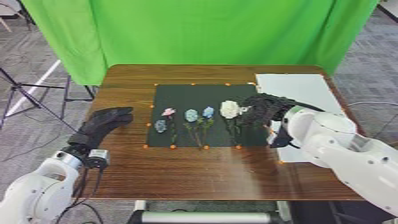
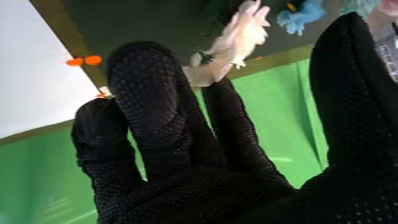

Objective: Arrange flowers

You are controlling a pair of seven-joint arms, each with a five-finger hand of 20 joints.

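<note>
R hand (image 1: 265,106) over R side of mat (image 1: 200,95), fingers fairly straight, thumb apart, right by white flower (image 1: 229,109); L hand (image 1: 108,120) at table's (image 1: 133,170) L side, fingers loose; 4 other flowers (image 1: 191,116) on mat. Prob. best: pinch stem (image 1: 233,131) gently, not bloom, clear of neighbors; no legible labels.

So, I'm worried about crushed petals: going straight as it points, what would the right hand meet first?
Likely the white flower, just ahead of the right hand, though the hand's height is unclear and it might pass above.
</note>
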